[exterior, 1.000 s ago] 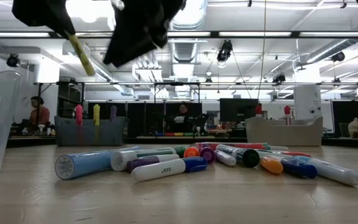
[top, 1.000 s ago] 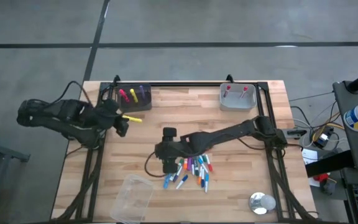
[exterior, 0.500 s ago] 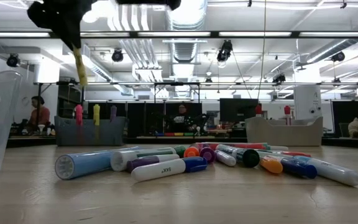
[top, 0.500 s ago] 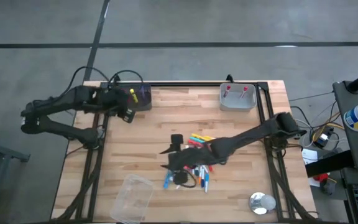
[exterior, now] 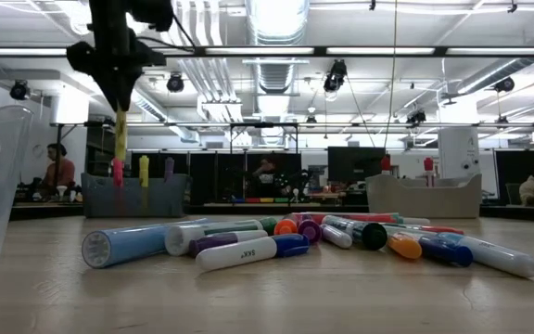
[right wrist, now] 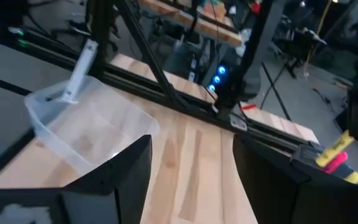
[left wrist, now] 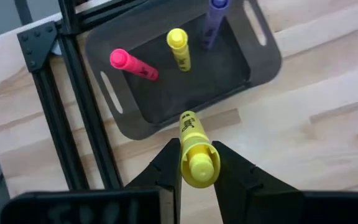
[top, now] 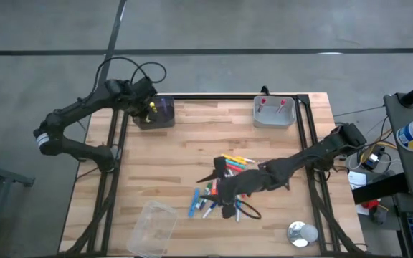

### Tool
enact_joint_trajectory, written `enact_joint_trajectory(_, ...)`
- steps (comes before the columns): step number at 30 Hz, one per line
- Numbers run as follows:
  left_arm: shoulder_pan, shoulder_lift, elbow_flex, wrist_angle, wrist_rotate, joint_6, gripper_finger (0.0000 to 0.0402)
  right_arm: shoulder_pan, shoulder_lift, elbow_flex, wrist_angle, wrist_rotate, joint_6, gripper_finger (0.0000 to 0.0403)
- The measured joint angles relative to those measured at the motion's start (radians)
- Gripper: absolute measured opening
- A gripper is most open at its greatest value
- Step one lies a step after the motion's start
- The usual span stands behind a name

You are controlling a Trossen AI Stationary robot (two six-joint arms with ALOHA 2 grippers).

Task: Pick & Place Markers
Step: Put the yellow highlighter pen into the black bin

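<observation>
My left gripper hangs over the near rim of the dark tray at the table's far left, shut on a yellow marker. Inside that tray a pink marker, a yellow one and a purple one stand leaning. A heap of mixed-colour markers lies on the table's middle, partly under my right arm. My right gripper hovers above the heap, open, with nothing between its fingers. My left gripper pinches the yellow marker's upper end between its two fingers, one on each side. The fingers come from above, pointing steeply down, along the marker. The marker hangs nearly upright below them, lifted clear, its lower end over the dark tray's near rim.
A grey tray with two red markers stands at the far right. A clear plastic container lies near the front left, also in the right wrist view. A round metal object sits near the front right. Black frame rails border the table.
My left gripper has carried the yellow marker toward the table's far edge, to above the dark tray, and the marker has swung from slanted to nearly upright. My right gripper has risen off the heap, moved toward the right and near edges, and tipped up toward level.
</observation>
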Motion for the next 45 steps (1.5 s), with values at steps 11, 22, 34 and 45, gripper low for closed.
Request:
enact_joint_trajectory(11,0.098,0.093,0.0,0.091,0.041,0.035,0.0062,0.028,-0.126,-0.093,0.001,0.019,-0.003,0.0219)
enact_joint_trajectory(22,0.14,0.186,-0.007,0.111,0.078,0.002,0.0062,0.045,-0.231,-0.211,0.114,0.018,-0.019,0.0219)
enact_joint_trajectory(34,0.145,0.198,-0.022,0.175,0.08,-0.027,0.0062,0.06,-0.262,-0.234,0.109,0.019,-0.034,0.0219)
enact_joint_trajectory(45,0.163,0.119,-0.157,0.254,0.08,-0.038,0.0062,0.06,-0.262,-0.231,0.108,0.019,-0.034,0.0219)
